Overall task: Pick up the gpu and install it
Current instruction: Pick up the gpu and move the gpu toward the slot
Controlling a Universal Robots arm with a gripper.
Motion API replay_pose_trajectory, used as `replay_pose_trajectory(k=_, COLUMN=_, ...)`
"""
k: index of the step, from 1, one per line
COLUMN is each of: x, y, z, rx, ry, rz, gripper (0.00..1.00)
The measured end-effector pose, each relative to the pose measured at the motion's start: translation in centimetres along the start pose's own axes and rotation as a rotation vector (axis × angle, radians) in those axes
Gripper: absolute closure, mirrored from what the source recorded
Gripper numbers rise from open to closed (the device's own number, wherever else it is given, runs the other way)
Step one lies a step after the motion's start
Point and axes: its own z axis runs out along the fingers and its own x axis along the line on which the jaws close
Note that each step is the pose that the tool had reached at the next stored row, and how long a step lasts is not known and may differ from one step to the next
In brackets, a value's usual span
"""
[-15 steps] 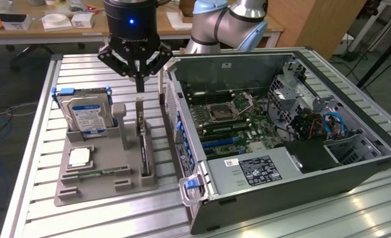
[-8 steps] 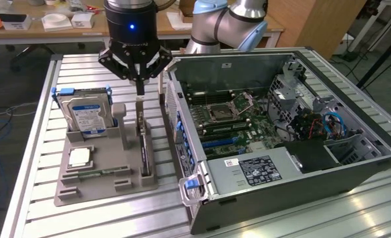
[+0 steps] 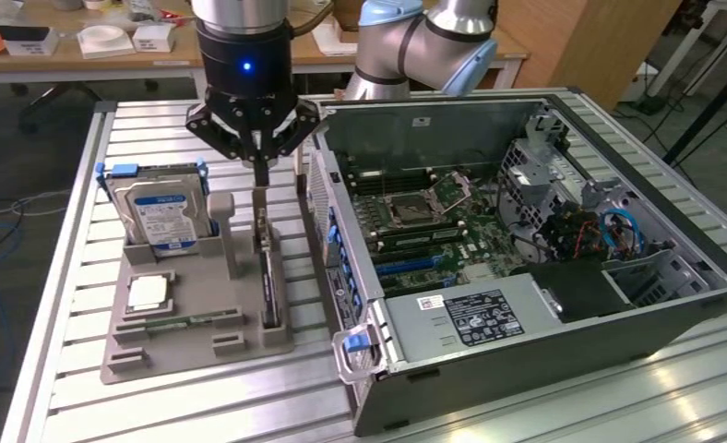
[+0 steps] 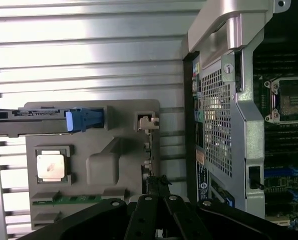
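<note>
The gpu stands on edge in a slot of the grey holder, its silver end bracket up. In the wrist view the gpu is a thin edge-on strip. My gripper hangs straight down over it, black fingers shut together. Its tips reach the top of the bracket; I cannot tell whether they pinch it. My gripper has its tips at the card's near end. The open computer case lies at the exterior view's right, motherboard exposed.
The holder also carries an upright silver hard drive in blue rails, a square processor and a narrow green memory stick. The case's perforated side wall rises close beside the holder. A slatted metal table lies beneath.
</note>
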Motion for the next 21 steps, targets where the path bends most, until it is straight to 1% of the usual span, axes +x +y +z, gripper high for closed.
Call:
replay_pose_trajectory(k=11, x=0.0, y=-0.03, z=1.44, rx=0.0001, ry=0.0000, rz=0.000, gripper=0.89)
replay_pose_trajectory(k=21, x=0.1, y=-0.04, z=2.37, rx=0.0000, ry=0.0000, rz=0.000, gripper=0.89)
